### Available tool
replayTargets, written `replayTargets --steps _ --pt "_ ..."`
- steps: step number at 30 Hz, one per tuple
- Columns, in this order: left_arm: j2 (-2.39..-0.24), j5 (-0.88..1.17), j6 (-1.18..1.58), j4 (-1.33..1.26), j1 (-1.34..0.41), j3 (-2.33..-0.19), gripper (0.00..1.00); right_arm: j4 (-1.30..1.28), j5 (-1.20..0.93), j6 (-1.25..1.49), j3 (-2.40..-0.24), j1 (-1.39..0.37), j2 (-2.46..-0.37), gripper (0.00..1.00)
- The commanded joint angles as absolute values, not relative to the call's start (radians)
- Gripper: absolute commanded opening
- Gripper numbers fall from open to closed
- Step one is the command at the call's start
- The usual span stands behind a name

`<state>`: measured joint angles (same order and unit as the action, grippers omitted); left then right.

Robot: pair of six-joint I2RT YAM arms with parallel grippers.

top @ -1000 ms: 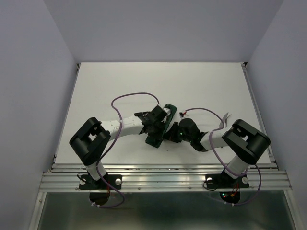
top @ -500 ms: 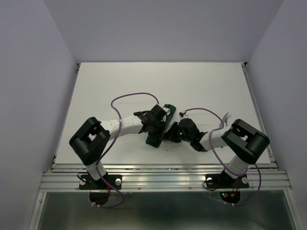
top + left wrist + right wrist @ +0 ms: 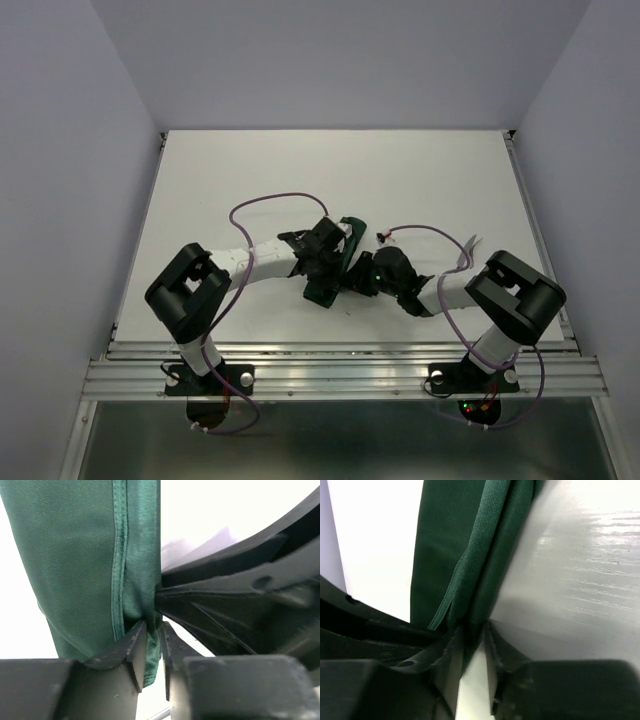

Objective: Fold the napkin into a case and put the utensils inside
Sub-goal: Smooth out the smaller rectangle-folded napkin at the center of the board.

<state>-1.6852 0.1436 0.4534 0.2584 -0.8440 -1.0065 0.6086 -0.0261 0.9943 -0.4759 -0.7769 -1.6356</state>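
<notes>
Green napkin (image 3: 75,560) fold, apparently loose, inside parted left gripper (image 3: 152,632) and right gripper (image 3: 472,632)

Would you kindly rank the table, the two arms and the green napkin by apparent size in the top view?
1. table
2. left arm and right arm, alike in apparent size, so unranked
3. napkin, partly hidden beneath them

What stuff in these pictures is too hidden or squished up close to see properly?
Fork and knife: no view shows them clearly; top view too small.
Napkin middle: top view, left arm and right arm cover it.
Left tool, right tool: wrist views, cloth between them, too close to tell gripping or loose.
Napkin's fold: wrist views, cut off by edges.
</notes>
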Motion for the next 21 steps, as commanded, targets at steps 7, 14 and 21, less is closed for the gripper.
replayTargets --steps 7,14,21 --pt "-1.614 0.115 0.419 0.311 -0.844 -1.057 0.51 0.454 0.136 0.944 -0.454 -0.787 -1.438 0.42" --pt "-1.583 0.124 0.408 0.340 -0.845 -1.086 0.68 0.295 0.285 0.888 -0.430 -0.787 -1.281 0.46" --pt "-1.580 -0.118 0.402 0.416 -0.894 -1.169 0.77 0.192 0.382 0.871 -0.413 -0.756 -1.178 0.52"
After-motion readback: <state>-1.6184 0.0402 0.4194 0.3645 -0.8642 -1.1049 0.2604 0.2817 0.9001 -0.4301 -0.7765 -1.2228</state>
